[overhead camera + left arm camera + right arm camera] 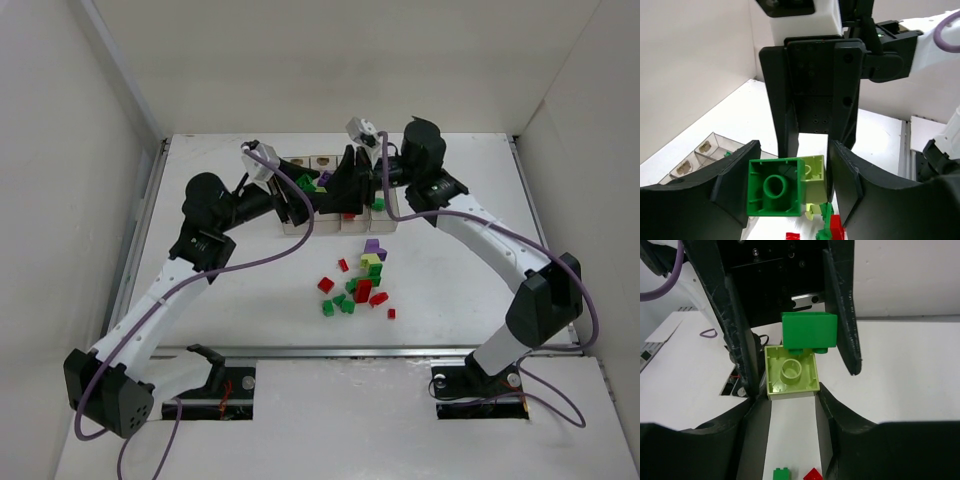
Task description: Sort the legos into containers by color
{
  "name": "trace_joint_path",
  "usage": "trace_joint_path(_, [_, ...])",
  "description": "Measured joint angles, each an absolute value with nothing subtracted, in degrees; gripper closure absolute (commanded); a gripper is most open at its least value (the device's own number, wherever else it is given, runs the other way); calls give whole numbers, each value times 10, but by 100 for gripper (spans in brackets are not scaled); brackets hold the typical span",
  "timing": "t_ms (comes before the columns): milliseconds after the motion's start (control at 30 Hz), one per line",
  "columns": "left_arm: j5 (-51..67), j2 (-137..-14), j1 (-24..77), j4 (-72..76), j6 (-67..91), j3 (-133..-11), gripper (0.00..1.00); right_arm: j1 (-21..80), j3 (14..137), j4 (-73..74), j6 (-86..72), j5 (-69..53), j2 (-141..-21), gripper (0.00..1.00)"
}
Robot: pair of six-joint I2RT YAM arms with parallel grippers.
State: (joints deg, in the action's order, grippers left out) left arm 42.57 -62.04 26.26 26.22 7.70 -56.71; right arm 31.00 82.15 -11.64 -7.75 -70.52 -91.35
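My two grippers meet tip to tip above the containers, a row of clear bins with tan end pieces. My left gripper is opening around a green lego. A pale yellow-green lego touches its side. My right gripper is shut on that pale lego, hollow underside toward its camera. The green lego sits just beyond it, between the left fingers. A pile of loose legos in red, green, purple and pale yellow-green lies on the table nearer the bases.
Some bins hold bricks: purple, green, red. Red and green bricks show below the left jaws, and a green one below the right. White walls enclose the table. A purple cable loops off the left arm.
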Motion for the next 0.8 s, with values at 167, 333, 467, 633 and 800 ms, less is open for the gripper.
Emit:
trace_joint_path(167, [444, -617, 267, 257, 75, -565, 44, 308, 806, -159, -105, -698, -911, 100])
trace_joint_path(333, [459, -616, 266, 260, 67, -561, 93, 304, 805, -171, -120, -708, -911, 100])
trace_joint_path(467, [432, -611, 264, 254, 55, -561, 100, 301, 797, -178, -128, -709, -911, 100])
trace_joint_path(633, [432, -610, 269, 221, 43, -561, 100, 292, 788, -181, -133, -671, -913, 100])
trace_joint_path(800, [428, -610, 270, 192, 29, -561, 100, 284, 786, -187, -135, -639, -919, 100])
